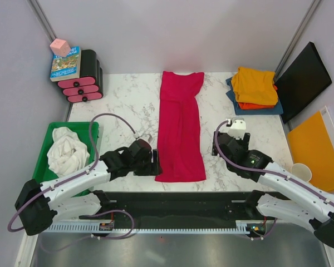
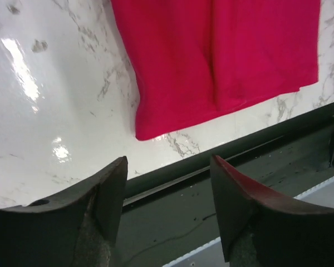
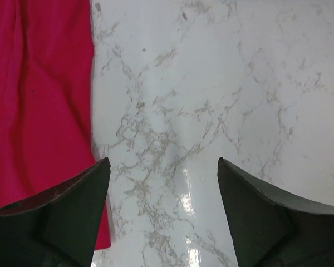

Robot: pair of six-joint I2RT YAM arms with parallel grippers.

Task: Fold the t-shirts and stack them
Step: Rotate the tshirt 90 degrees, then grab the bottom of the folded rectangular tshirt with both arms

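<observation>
The crimson-red t-shirt lies flat in the middle of the marble table, folded lengthwise into a long strip, collar end far. My left gripper is open and empty, just left of the shirt's near left corner. In the left wrist view that gripper hangs over the table's near edge, with the shirt above it. My right gripper is open and empty to the right of the shirt. In the right wrist view that gripper is over bare marble, with the shirt's edge at the left.
Folded yellow-orange, orange and blue shirts are stacked at the back right. A white shirt lies crumpled in a green bin at the left. Pink-and-black cases stand at the back left. A black panel and an orange board are at the right.
</observation>
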